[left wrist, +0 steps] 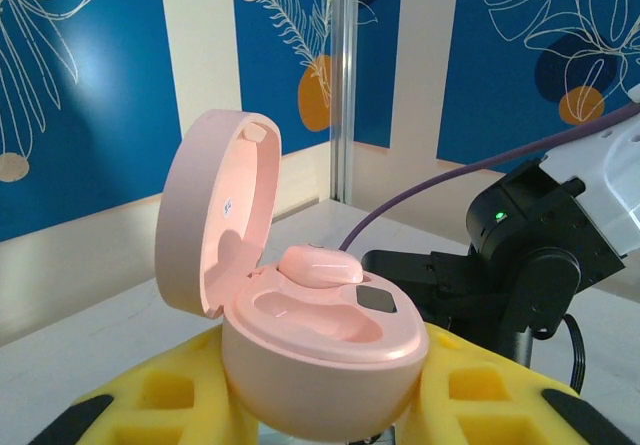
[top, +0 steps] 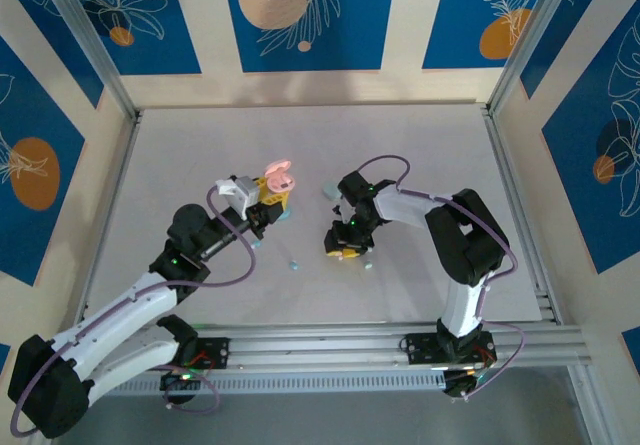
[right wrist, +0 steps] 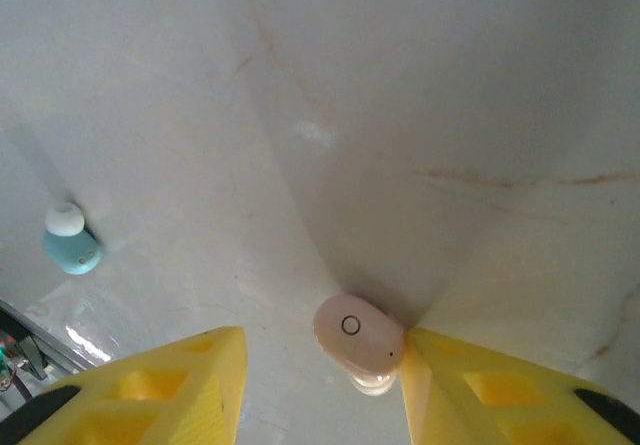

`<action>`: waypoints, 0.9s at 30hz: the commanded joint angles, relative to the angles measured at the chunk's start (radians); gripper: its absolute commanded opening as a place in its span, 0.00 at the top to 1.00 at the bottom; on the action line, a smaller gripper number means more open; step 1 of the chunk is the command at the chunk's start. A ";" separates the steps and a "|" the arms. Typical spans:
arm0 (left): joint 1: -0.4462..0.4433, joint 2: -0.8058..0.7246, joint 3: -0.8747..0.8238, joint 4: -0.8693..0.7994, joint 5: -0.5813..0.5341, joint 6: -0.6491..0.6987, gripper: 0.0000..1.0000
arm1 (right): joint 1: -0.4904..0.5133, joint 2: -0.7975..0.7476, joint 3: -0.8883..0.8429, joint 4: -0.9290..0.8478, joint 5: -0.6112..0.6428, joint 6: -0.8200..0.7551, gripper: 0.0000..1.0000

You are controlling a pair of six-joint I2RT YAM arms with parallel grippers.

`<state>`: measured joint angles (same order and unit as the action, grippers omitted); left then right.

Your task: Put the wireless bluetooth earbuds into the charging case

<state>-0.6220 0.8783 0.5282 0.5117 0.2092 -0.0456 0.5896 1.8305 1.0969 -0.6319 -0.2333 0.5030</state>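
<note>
Earbud [right wrist: 358, 333] lies between parted fingers of down-pointing right gripper [right wrist: 322, 340]; left gripper [left wrist: 322, 410] clamps case [left wrist: 300, 310].

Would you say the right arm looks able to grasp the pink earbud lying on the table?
Probably yes: the pink earbud lies between the right end effector's open jaws, with nothing covering it.
</note>
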 commanded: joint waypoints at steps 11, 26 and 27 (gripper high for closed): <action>0.007 -0.007 0.019 0.018 0.021 -0.003 0.71 | -0.005 -0.059 0.015 -0.060 0.046 -0.002 0.55; 0.008 -0.007 0.021 0.014 0.022 -0.007 0.71 | -0.029 0.037 0.057 -0.008 -0.017 -0.092 0.58; 0.008 -0.007 0.021 0.014 0.022 -0.006 0.71 | -0.024 0.039 0.057 -0.009 -0.023 -0.096 0.58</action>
<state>-0.6220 0.8803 0.5282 0.5076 0.2123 -0.0456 0.5549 1.8511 1.1309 -0.6361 -0.2092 0.4377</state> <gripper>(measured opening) 0.317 0.417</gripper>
